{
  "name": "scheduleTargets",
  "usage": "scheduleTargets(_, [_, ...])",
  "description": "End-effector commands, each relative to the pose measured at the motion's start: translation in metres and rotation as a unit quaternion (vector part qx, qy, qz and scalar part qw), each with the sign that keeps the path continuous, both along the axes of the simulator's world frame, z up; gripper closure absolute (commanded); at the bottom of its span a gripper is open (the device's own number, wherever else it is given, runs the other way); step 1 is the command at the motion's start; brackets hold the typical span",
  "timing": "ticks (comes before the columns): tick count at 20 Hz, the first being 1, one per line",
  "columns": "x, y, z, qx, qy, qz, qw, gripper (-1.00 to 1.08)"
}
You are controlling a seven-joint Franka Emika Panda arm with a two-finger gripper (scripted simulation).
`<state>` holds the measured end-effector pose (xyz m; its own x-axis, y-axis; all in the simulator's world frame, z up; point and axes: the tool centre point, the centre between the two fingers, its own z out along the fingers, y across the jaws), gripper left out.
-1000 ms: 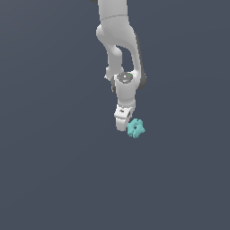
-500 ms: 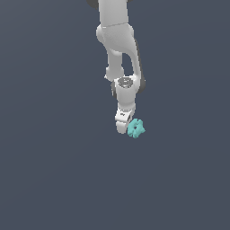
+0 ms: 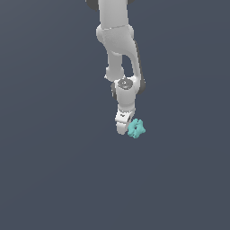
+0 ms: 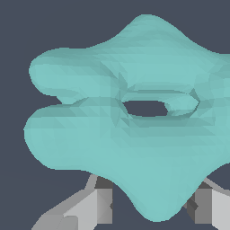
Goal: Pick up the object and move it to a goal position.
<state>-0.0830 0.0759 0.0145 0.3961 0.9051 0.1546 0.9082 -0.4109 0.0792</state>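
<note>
Claw at the low end of the white arm, pointing down and canted a little toward the exterior view's left. Its tip meets the teal object — the two are touching, or so close that no gap shows. In the wrist view the two grey fingers stand well apart, one on each side of a lower lobe of the object, with the piece filling the space between and in front of them. Whether the pads press on it I cannot tell: the contact faces are hidden behind the teal body. So the claw's state reads as spread around the object, grip unconfirmed.

The object itself: a lobed, star-like knob (rounded arms, faceted render) with an oblong centre hole through which the dark ground shows. It fills most of the wrist view, so it sits right up against the camera end of the claw. In the exterior view it lies just to the right of the fingertips, near the middle of the frame and slightly below centre.

Outward from there — the wrist joint with a round grey cap sits above the claw, and the thick white links rise to the top edge of the frame. Around everything is a plain dark slate-blue ground; no bench edge, corner or shadow is visible, so height off the surface cannot be judged.
</note>
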Motion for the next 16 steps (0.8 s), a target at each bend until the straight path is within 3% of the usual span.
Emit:
scheduleTargets(1, [0.000,0.000,0.000,0.000,0.000,0.000,1.0000,1.08])
scheduleTargets(9, [0.004,-0.003,0.001,0.000,0.000,0.000,1.0000,1.08])
scheduleTargets(16, [0.027,-0.021,0.008,0.000,0.000,0.000,1.0000,1.08])
